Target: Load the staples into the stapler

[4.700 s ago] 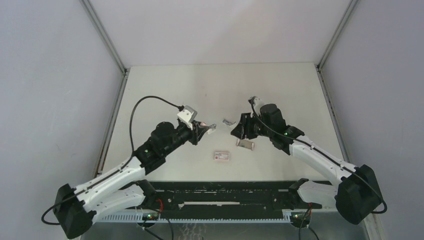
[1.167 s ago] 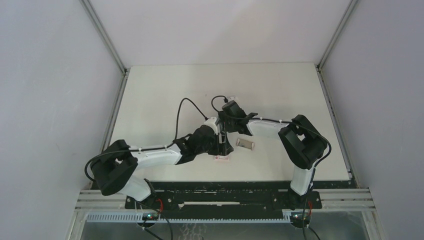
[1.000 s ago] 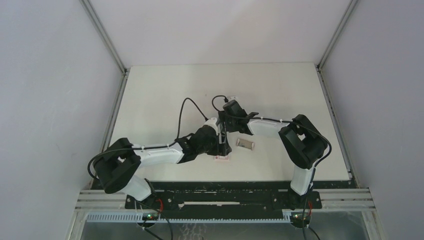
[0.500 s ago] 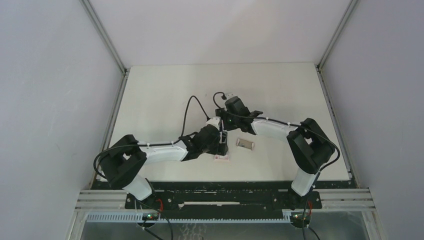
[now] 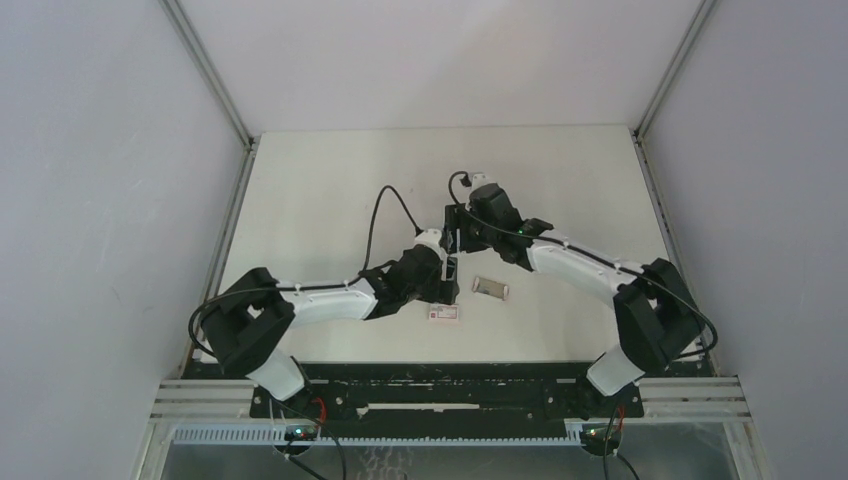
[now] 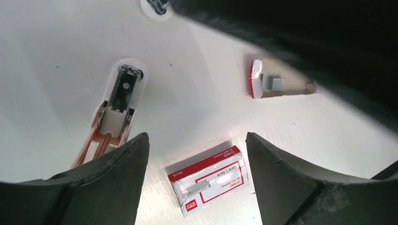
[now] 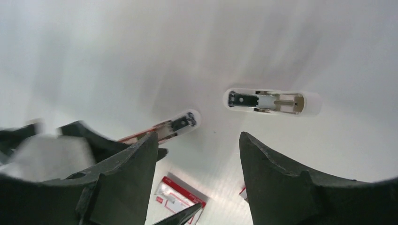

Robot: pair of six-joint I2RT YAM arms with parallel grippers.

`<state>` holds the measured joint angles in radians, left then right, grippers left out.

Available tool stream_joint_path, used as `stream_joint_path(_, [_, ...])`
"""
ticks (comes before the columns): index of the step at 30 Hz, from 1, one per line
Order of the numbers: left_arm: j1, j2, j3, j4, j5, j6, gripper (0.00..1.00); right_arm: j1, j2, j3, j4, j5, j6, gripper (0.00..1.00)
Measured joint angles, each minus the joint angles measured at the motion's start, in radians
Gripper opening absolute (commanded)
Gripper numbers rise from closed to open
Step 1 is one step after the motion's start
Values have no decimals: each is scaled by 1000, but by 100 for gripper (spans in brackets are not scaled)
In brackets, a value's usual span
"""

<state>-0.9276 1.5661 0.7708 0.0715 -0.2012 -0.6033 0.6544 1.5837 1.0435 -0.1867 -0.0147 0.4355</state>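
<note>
- Staples (image 5: 490,288) lie in an open cardboard tray on the white table (image 5: 560,180); neither gripper touches them.
- Staple box (image 5: 445,313), white with a red label, sits near them at their 8 o'clock, not touching.
- Stapler (image 6: 117,108) lies open at the box's 10 o'clock in the left wrist view, coppery spring channel up; a second white stapler part (image 7: 272,101) lies apart from it.
- Left gripper (image 6: 195,136) hovers at the staples' 9 o'clock in the top view, fingers spread wide and holding nothing.
- Right gripper (image 7: 198,136) hangs at their 11 o'clock, jaws parted and empty.
</note>
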Motion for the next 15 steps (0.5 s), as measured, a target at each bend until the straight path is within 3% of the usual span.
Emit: stream_joint_path(15, [-6, 71, 25, -49, 29, 23, 78, -61, -313, -91, -11, 11, -6, 67])
